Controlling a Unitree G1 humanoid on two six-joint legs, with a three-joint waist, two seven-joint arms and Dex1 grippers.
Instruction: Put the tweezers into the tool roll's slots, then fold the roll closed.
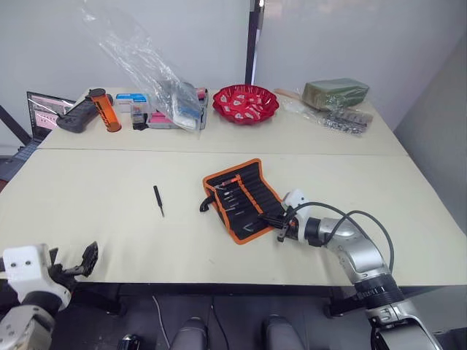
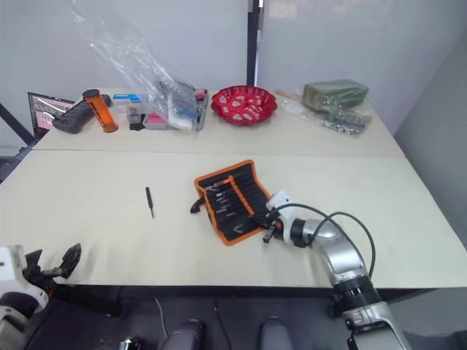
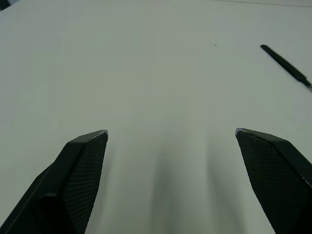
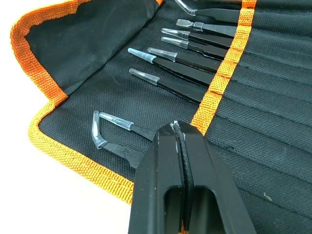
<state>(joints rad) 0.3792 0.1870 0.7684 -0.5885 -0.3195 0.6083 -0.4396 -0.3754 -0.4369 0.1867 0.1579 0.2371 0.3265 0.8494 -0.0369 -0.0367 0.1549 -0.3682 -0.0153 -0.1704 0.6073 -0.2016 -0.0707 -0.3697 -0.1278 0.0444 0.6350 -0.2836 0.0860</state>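
Observation:
The tool roll (image 1: 244, 198) lies open in the middle of the table, black with orange edging and an orange centre strip (image 4: 225, 68). Several tweezers (image 4: 180, 61) are tucked into its slots (image 4: 273, 97), tips pointing out; a bent-tipped one (image 4: 108, 130) lies nearest the roll's edge. My right gripper (image 1: 280, 224) is shut just above the roll's near right edge, over the strip, with nothing showing between its fingers. One loose tweezer (image 1: 158, 200) lies on the table left of the roll. My left gripper (image 1: 81, 264) hangs open at the table's near left edge, well short of that tweezer (image 3: 285, 66).
Along the far table stand a red bowl (image 1: 245, 103), a clear plastic bag (image 1: 146, 65) over small boxes, an orange cylinder (image 1: 104, 109), a laptop (image 1: 45, 109) and a green package (image 1: 336, 93). The roll's black tie cord (image 1: 206, 205) trails off its left side.

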